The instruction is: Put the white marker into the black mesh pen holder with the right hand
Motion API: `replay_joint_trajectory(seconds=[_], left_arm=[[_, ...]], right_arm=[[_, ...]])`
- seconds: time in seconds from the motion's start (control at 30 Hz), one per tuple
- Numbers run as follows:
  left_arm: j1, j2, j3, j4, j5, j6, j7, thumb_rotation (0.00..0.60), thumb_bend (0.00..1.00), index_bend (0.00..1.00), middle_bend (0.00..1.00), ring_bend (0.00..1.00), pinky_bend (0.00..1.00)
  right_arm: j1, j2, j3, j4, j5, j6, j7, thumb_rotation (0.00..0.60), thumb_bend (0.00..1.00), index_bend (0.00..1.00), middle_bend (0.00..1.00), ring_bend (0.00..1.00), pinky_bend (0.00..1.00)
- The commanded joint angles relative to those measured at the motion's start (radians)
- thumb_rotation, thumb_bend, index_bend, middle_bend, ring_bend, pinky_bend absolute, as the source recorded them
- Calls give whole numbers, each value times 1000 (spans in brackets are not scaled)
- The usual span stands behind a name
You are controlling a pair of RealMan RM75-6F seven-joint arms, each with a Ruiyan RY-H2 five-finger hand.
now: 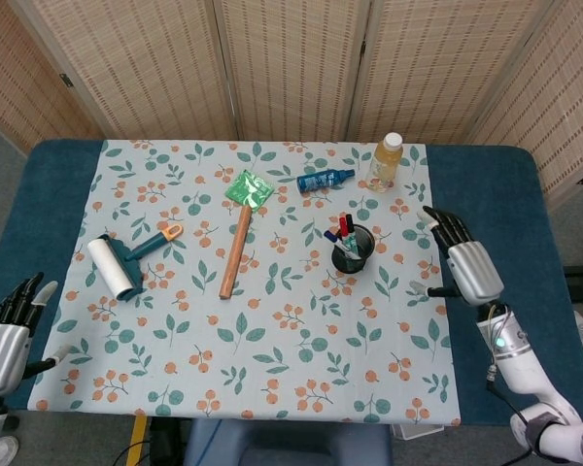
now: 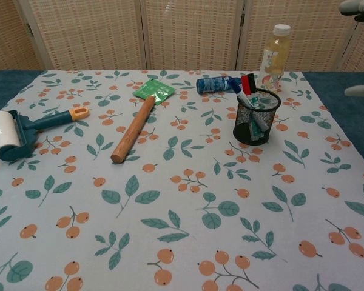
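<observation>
— Where is the white marker (image 1: 342,249) right now?

— I see it standing in the black mesh pen holder (image 2: 255,117), leaning among a red pen (image 2: 249,82) and a blue pen (image 2: 235,85). The holder sits upright on the leaf-print tablecloth (image 1: 272,320), near the bottle of yellow drink (image 1: 385,161).

— And the right hand (image 1: 462,262)?

— It holds nothing; I see its fingers spread apart, above the table's right side, well apart from the holder. In the chest view only fingertips (image 2: 355,6) show at the right edge.

— The left hand (image 1: 7,330)?

— Well above the left edge of the table, fingers apart, holding nothing.

— Anything else out there?

— A lint roller (image 1: 118,264), a wooden stick (image 1: 235,250), a green packet (image 1: 249,190) and a small blue bottle (image 1: 325,180) lying on its side.
</observation>
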State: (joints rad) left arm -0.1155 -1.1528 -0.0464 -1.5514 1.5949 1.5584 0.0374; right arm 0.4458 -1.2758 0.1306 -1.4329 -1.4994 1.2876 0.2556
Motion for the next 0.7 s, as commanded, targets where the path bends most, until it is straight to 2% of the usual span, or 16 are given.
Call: replay_joint_trajectory(seconds=[0.03,0.2,0.4,0.53,0.7], left_arm=[[-7,-4,3,1,1,-12,5,600,206,0,0,0,205],[-19,-14,4,10,-3,-36,14,600,206,0,0,0,205],[-26,-25,5,15,-8,-52,27,600,206,0,0,0,205],[-29,-29,7,19,-7,-53,34,600,206,0,0,0,205],[-28,-30,6,26,-13,-53,28,600,206,0,0,0,205]], right_arm=[[-90,62,-81,-43,-28,39,-205,600,111,2,0,0,6],[-157,38,-110,11,38,48,-354,600,122,3,0,0,1],[-220,13,-95,7,83,131,-474,600,145,2,0,0,0],[-241,24,-88,-24,59,179,-468,600,147,2,0,0,0],[-247,29,-85,-37,63,168,-464,600,146,2,0,0,0]])
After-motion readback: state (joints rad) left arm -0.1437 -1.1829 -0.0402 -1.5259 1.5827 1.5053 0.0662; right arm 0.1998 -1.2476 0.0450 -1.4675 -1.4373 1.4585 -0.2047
